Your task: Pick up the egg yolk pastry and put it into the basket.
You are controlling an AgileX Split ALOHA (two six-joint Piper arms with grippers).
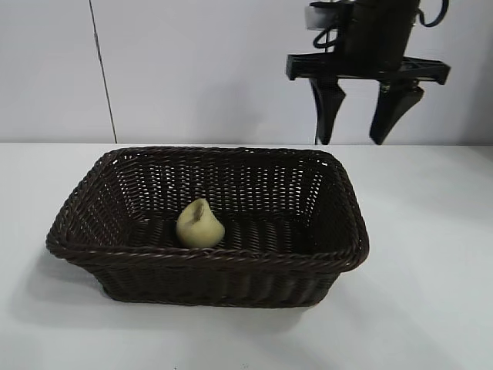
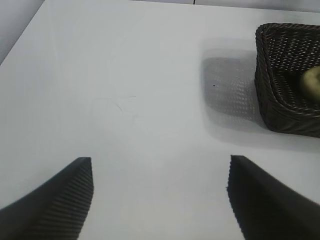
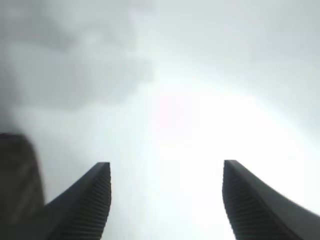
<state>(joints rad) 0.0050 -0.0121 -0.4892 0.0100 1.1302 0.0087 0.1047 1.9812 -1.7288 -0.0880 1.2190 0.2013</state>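
While pastry point(image 1: 200, 224) sits in basket point(image 1: 339, 270), right claw point(image 1: 356, 139) hangs empty.

Bare lab-style test bench: plain white table point(image 1: 431, 254), blank white wall point(image 1: 200, 69) behind.

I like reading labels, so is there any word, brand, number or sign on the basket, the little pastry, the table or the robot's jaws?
None: no writing shows on the basket, the egg yolk pastry, the table or either gripper.
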